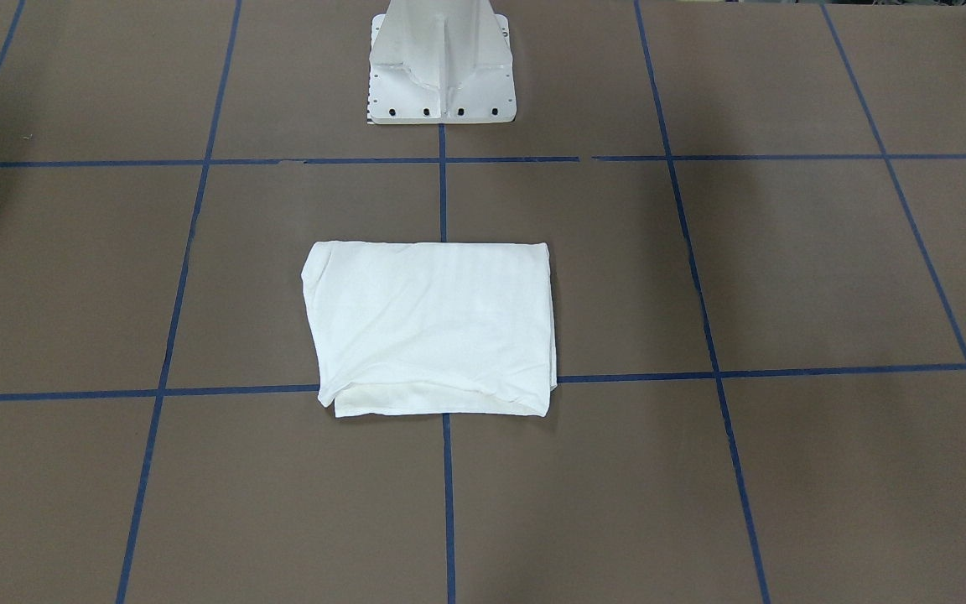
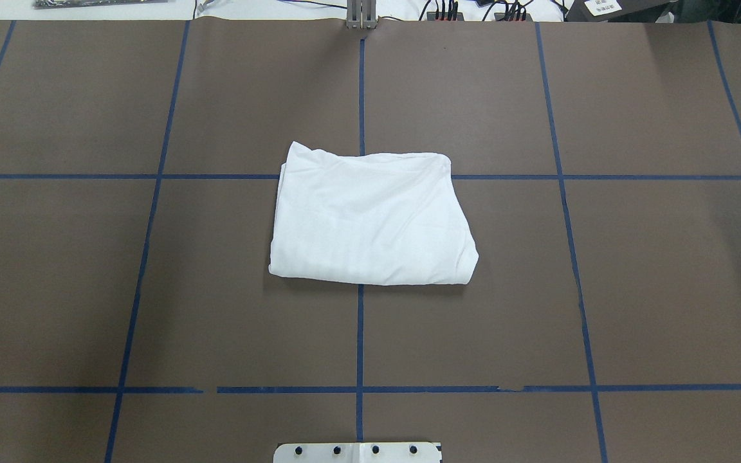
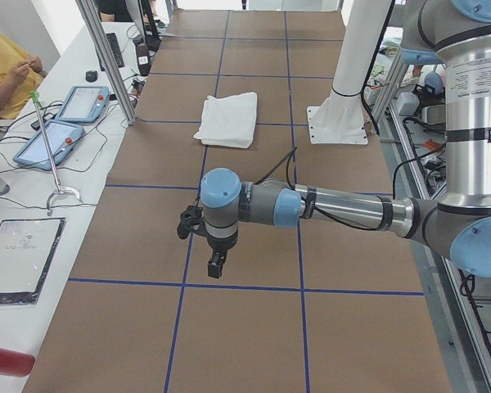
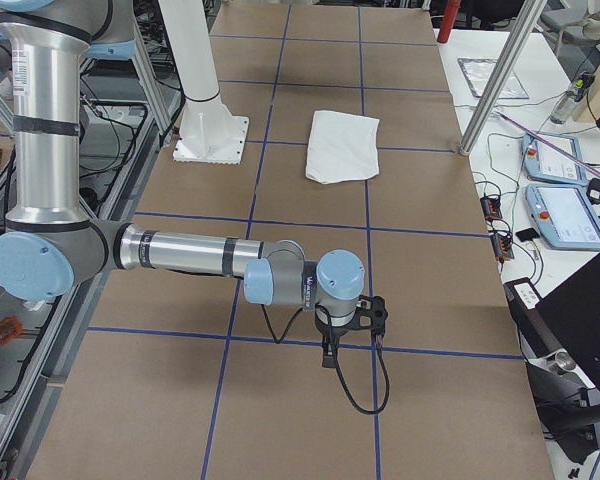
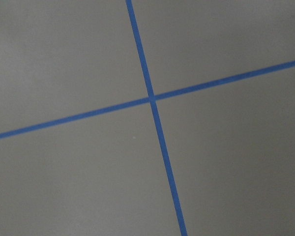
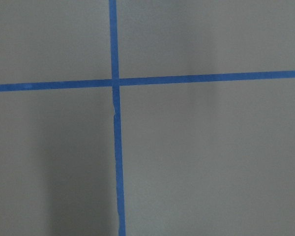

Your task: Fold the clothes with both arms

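White folded tee on table — pedestal nearby, tablets at side; L gripper, R gripper far off, grip can't tell.

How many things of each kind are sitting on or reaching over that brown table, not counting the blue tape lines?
folded white shirt: 1
robot arms: 2 (left arm, right arm)
white stand: 1
Total: 4
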`<state>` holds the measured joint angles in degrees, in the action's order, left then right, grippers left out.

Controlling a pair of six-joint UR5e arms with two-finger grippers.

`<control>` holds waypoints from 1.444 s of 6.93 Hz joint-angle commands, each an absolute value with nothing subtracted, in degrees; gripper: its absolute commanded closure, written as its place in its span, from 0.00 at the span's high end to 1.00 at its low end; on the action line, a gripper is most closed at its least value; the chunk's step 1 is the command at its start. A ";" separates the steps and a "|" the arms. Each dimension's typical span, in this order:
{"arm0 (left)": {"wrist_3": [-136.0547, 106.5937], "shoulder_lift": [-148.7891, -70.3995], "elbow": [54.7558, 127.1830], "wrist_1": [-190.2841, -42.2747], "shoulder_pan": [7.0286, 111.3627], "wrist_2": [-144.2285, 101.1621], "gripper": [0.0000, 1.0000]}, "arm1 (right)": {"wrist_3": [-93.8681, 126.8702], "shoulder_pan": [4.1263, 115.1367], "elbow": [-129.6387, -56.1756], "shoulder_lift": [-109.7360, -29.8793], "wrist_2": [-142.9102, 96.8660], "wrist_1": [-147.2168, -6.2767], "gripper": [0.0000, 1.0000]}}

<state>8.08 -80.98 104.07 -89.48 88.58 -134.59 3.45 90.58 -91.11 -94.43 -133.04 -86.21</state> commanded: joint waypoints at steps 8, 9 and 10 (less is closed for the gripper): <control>8.52 -78.23 103.28 -89.74 94.40 -136.41 1.00 | 0.36 94.48 -92.80 -95.89 -130.25 -88.92 1.00; 8.53 -77.96 103.36 -89.74 94.48 -136.41 1.00 | 0.53 94.48 -94.64 -96.15 -129.56 -90.16 1.00; 8.53 -77.96 103.36 -89.74 94.48 -136.32 1.00 | 0.96 94.40 -94.57 -96.41 -129.55 -90.09 1.00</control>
<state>8.50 -78.08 103.39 -89.72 94.42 -136.39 0.75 94.40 -93.86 -96.17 -129.82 -89.46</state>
